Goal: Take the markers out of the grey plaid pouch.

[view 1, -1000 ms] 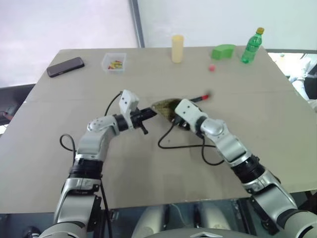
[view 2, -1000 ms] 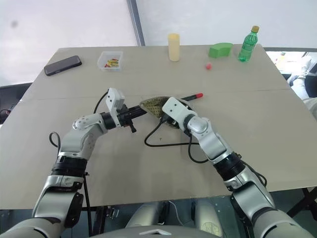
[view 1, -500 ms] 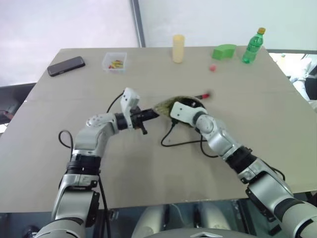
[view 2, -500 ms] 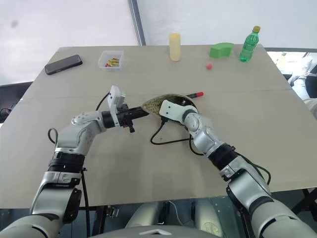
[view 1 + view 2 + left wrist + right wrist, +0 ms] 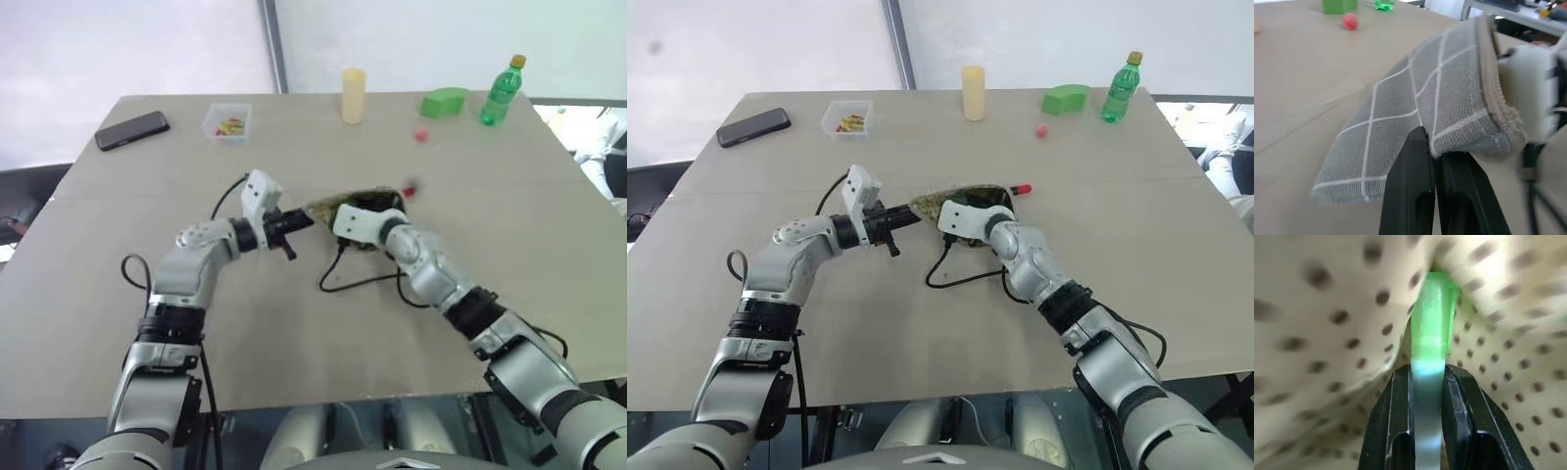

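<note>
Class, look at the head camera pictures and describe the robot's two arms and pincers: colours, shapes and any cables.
Both arms are built of rounded silver-grey segments joined by black rings. Each wrist carries a white boxy block. The left pincer has two slim black fingers with smooth, tapered tips; the right pincer has the same black fingers. A loose black cable loops from each arm near the wrist and lies on the table.

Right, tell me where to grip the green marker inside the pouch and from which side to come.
Grip the green marker on its near end, coming straight in through the mouth of the grey plaid pouch. It lies lengthwise in the dotted lining, end toward the opening, so only that end is reachable. The right gripper already has its fingers either side of it, while the left gripper pinches the pouch's edge.
</note>
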Available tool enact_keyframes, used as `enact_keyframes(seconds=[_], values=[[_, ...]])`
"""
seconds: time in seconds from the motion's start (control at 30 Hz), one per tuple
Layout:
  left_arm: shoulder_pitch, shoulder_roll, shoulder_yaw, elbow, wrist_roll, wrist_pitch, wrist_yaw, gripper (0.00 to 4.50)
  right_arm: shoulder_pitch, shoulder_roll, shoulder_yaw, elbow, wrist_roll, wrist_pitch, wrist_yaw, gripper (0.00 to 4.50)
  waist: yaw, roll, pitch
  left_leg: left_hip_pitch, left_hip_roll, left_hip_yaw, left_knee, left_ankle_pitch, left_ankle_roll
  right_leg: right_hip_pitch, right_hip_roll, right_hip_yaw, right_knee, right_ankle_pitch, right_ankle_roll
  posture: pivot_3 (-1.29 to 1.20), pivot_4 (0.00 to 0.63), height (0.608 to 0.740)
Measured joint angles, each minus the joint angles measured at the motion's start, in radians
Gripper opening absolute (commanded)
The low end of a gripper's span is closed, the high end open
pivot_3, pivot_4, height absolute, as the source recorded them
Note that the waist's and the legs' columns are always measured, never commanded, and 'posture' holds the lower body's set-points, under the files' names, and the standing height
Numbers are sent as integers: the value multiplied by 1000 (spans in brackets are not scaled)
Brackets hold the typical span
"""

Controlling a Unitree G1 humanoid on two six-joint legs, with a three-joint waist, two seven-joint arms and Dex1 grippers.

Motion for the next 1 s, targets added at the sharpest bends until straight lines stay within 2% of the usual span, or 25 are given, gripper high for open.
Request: enact_keyframes(seconds=[0.17,0.3,0.37,0.43,0.57,0.63,0.7,0.77,0.8,0.83,0.93,1.0], values=[[-27,-6,10,122,67,-80,104,0,108,-32,-126,-310,178,25,148,250,1,0,0,0,0,0,1,0,0,0,0,0,0,0,0,0,150,740],[-32,-7,13,160,102,-127,151,0,194,4,-302,-569,432,191,236,250,2,-1,0,0,1,-1,1,-3,4,1,0,-1,1,0,0,0,150,740],[-32,-13,13,165,104,-144,164,0,197,-27,-391,-667,503,274,240,250,3,-1,0,0,0,-1,2,-3,5,1,-1,-1,1,0,0,0,150,740],[-20,-16,14,158,106,-152,178,0,206,-136,-432,-712,477,301,240,250,8,-1,0,0,-1,-1,2,-3,5,1,-2,-1,1,0,0,0,150,740],[41,-18,33,111,119,-156,234,0,315,-438,-410,-687,251,300,221,250,15,-1,0,0,-1,0,2,-3,5,1,-3,-1,0,0,0,0,150,740],[73,-23,31,73,127,-151,253,0,365,-478,-356,-599,161,292,193,250,10,-2,0,0,0,1,1,-3,5,1,-3,0,0,0,0,0,150,740],[103,-32,29,30,133,-143,264,0,411,-451,-290,-475,110,273,155,250,6,-2,-1,0,0,1,1,-3,5,1,-2,0,1,0,0,0,150,740],[140,-41,27,-15,131,-122,269,0,419,-411,-258,-386,63,211,96,1284,3,-3,-1,2,1,3,2,-2,4,2,-2,2,2,0,0,0,150,740],[147,-44,26,-31,129,-114,269,0,418,-410,-254,-361,64,202,95,1500,4,-6,-3,3,1,2,2,-3,5,3,-2,1,2,0,1,0,150,740],[170,-39,28,-62,120,-101,263,0,426,-394,-263,-349,62,186,82,2135,4,-8,-3,3,1,1,4,-3,5,4,-2,0,2,0,1,0,150,740],[212,-29,33,-118,91,-63,242,944,446,-392,-296,-367,62,183,78,3435,6,-9,-3,4,1,1,4,-3,5,6,-2,-1,1,0,1,0,150,740],[239,-15,42,-149,70,-30,228,1799,478,-387,-330,-411,75,194,84,4271,8,-9,-3,4,1,-1,4,-4,5,7,-2,-3,0,0,1,0,150,740]])
